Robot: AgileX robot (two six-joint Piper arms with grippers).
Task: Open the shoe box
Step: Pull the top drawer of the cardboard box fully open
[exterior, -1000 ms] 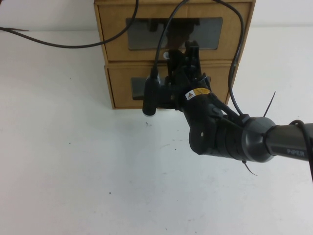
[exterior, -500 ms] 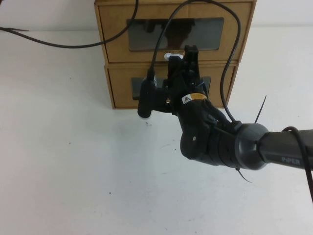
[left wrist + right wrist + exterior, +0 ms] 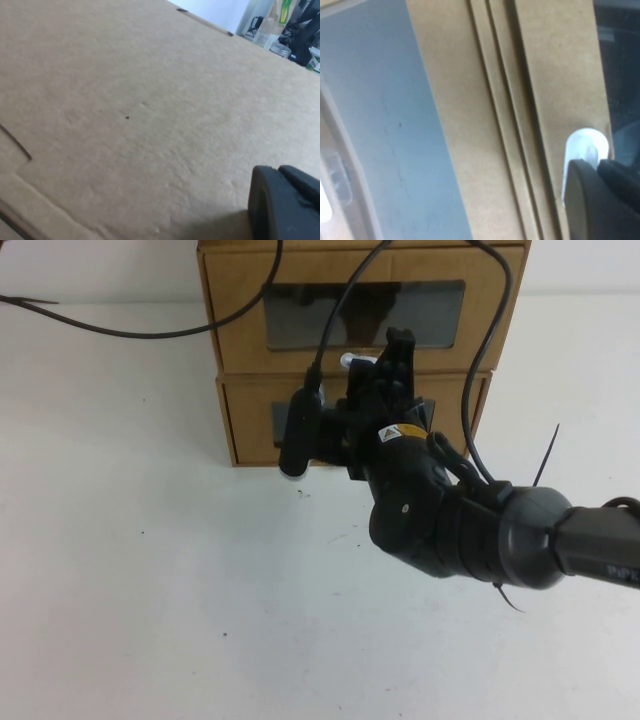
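Note:
Two brown cardboard shoe boxes with dark windows are stacked at the back of the table, the upper box point(image 3: 235, 300) on the lower box point(image 3: 250, 425). A small white pull tab point(image 3: 348, 359) sits at the bottom edge of the upper box's front. My right gripper point(image 3: 388, 352) reaches in from the right and is shut on that white pull tab point(image 3: 586, 144), the dark fingertips point(image 3: 585, 195) pinching it. My left gripper point(image 3: 278, 171) is shut and hovers close over a plain cardboard face point(image 3: 130, 110) of a box. The left arm is hidden in the high view.
The white tabletop point(image 3: 150, 580) stretches in front and to the left of the boxes. Black cables point(image 3: 120, 332) drape across the boxes and the table at the back left. My right arm's bulky wrist point(image 3: 460, 530) hangs over the table in front of the lower box.
The right gripper has stayed at the upper box's white tab and shut on it. The stacked boxes have shifted a little to the right.

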